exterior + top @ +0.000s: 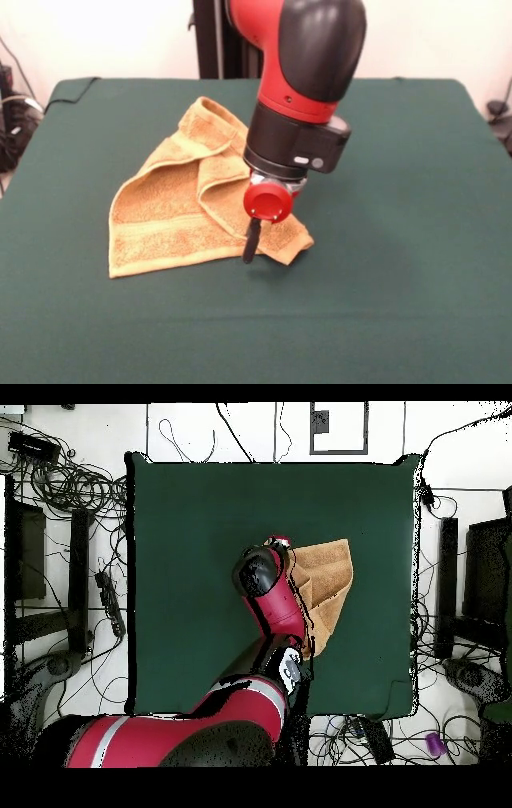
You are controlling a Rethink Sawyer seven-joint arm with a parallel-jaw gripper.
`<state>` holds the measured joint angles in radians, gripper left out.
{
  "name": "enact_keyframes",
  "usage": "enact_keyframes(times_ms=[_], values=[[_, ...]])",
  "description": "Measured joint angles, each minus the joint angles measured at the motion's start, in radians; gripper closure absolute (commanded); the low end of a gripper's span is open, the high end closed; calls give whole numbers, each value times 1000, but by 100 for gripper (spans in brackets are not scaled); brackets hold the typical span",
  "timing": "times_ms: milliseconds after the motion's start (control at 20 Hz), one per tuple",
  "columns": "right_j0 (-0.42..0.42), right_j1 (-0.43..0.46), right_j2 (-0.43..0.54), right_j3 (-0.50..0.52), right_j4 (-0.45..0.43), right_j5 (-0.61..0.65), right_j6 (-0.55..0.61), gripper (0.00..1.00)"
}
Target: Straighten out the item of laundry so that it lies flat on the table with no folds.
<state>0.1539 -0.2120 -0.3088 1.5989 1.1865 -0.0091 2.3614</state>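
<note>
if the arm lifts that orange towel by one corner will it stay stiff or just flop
Probably flops: the towel already lies in soft folds. Likely light, being small on the table. Its terry pile may cling to the cloth when dragged.

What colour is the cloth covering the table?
Dark green; the table shows it best in the front view.

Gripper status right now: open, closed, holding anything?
Gripper: whether open or closed cannot be told; it is down at the towel's near edge, but holding nothing.
</note>
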Motion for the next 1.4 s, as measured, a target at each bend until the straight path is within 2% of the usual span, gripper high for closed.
enact_keyframes(times_ms=[950,1150,1400], values=[[10,0,-18,0,-7,26,0,0],[29,-27,-45,19,-55,116,0,0],[41,-132,-63,93,-148,283,0,0]])
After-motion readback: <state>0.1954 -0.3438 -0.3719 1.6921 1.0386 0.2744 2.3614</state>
